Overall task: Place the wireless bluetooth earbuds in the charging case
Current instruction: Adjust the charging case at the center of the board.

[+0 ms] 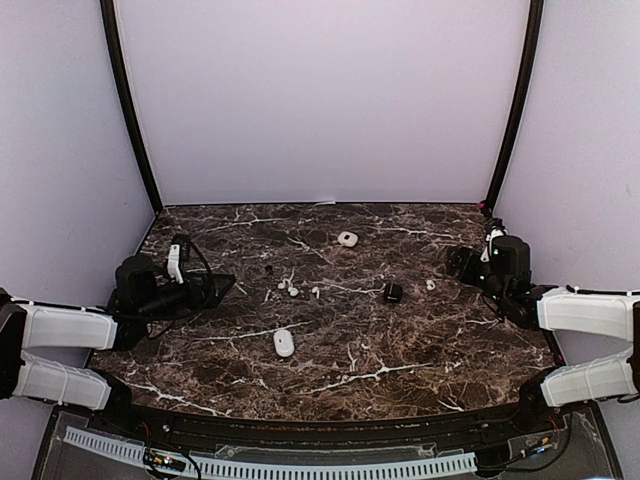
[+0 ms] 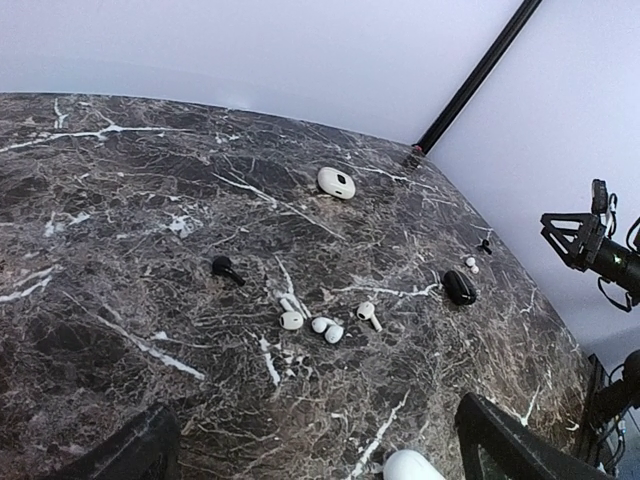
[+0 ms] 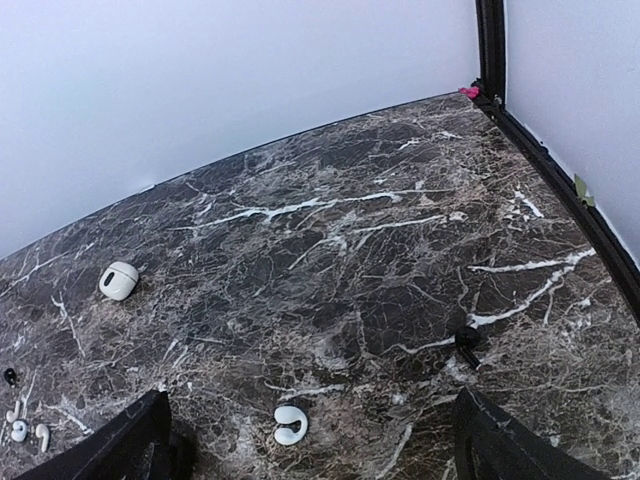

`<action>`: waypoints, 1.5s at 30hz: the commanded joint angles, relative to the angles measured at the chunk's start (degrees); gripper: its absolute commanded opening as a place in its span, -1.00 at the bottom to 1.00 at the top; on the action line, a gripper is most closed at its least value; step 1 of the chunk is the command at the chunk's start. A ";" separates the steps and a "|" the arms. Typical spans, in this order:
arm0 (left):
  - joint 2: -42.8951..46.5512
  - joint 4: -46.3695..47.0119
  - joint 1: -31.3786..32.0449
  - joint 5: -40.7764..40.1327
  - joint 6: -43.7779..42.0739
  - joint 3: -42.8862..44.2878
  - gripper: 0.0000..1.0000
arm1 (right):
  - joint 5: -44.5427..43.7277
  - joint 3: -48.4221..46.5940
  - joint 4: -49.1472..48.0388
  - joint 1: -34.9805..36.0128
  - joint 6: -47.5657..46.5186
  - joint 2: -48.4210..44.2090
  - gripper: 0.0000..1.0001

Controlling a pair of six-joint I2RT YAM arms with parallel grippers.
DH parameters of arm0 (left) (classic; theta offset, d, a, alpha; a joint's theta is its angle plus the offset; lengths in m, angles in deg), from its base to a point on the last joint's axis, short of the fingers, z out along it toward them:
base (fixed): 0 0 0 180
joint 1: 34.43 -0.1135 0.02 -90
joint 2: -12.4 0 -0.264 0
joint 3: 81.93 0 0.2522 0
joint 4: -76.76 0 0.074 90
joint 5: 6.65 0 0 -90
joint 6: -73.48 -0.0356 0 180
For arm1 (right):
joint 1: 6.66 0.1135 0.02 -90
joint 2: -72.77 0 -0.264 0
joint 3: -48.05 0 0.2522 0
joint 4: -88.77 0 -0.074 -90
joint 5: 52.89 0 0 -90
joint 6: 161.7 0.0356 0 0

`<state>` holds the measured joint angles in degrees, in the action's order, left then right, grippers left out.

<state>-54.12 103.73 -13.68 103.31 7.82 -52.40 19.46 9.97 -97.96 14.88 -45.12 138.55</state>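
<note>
**A:** How far along is this?

**B:** Barely begun, I'd judge. The white earbuds (image 2: 292,320) lie loose in a small cluster near the middle of the tabletop (image 1: 200,370). A black earbud (image 2: 224,266) lies just beyond them, and none sits in a case.

**A:** And the hands?

**B:** Both are spread wide and grip nothing. The left hand (image 1: 215,288) is at the left side and the right hand (image 1: 460,262) at the right, each well apart from the cluster.

**A:** Which cases are out?

**B:** A far white case (image 1: 347,238) lies toward the back and a near white case (image 1: 284,343) is closer to the arms. A small black case (image 1: 392,292) sits right of the buds. I cannot tell whether any lid is open.

**A:** What about the surfaces?

**B:** The buds are glossy, hard-looking and rounded, with short stems. The white cases are smooth oval pebbles. The tabletop is dark polished stone with white veins, so the black pieces nearly vanish against it. A white hook-shaped bud (image 3: 291,424) lies alone near the right hand.
</note>
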 commanded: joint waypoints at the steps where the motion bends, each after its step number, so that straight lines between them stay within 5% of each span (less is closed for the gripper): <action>1: -0.08 0.74 0.05 3.18 0.27 -1.28 0.98 | -2.87 0.40 -0.70 0.07 1.31 -0.38 0.96; 21: 14.78 -22.01 18.60 -15.38 9.45 -4.85 0.98 | 3.73 0.67 -1.56 0.04 0.33 -0.51 0.99; 45: 7.17 -32.41 30.90 -21.15 14.92 2.79 0.98 | 6.75 0.58 -2.44 0.02 -0.13 0.81 0.99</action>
<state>-45.84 73.96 16.55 83.20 22.36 -52.27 25.60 10.00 -98.05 14.88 -44.85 138.88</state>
